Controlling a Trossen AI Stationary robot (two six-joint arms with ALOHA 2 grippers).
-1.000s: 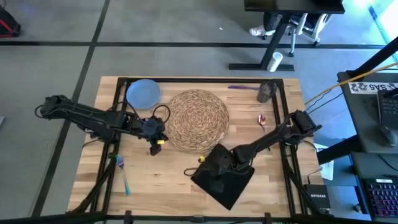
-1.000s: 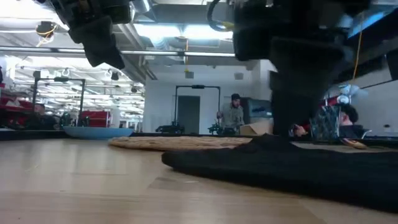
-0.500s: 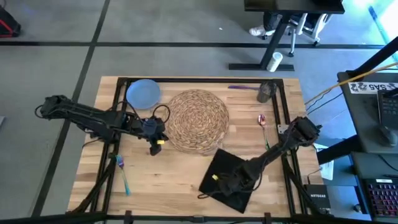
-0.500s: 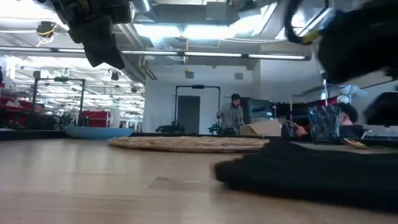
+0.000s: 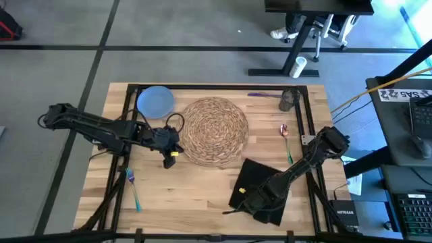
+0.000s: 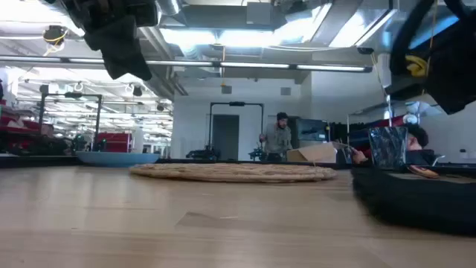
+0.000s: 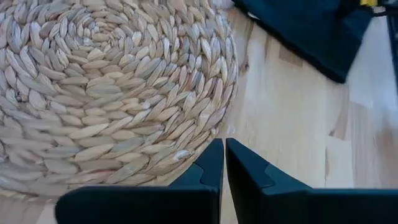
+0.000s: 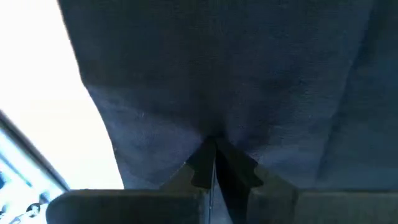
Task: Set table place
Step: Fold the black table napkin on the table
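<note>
The round woven straw placemat lies flat at the table's middle. The black napkin lies on the wood to its near right, and my right gripper is shut on it at its near left part. My left gripper is shut on nothing and hangs above the placemat's near left rim. The pale blue plate rests at the far left. The grey cup stands at the far right. A teal fork lies near the left edge. My right gripper pinches the napkin's cloth between its two fingers, near the napkin's near left side. The cloth fills the wrist view ahead of the fingers. One layer or several, I cannot tell. The rest of the napkin lies on the table.
A purple-handled piece of cutlery lies by the cup at the far edge. A red-tipped spoon lies right of the placemat. The black frame rails run along the table's sides. Bare wood shows near the front edge.
My right gripper has gone toward the table's near edge and right, dragging the napkin along the wood. The napkin has slid off the placemat's near edge toward the right and now lies apart from it. My left arm has kept still.
</note>
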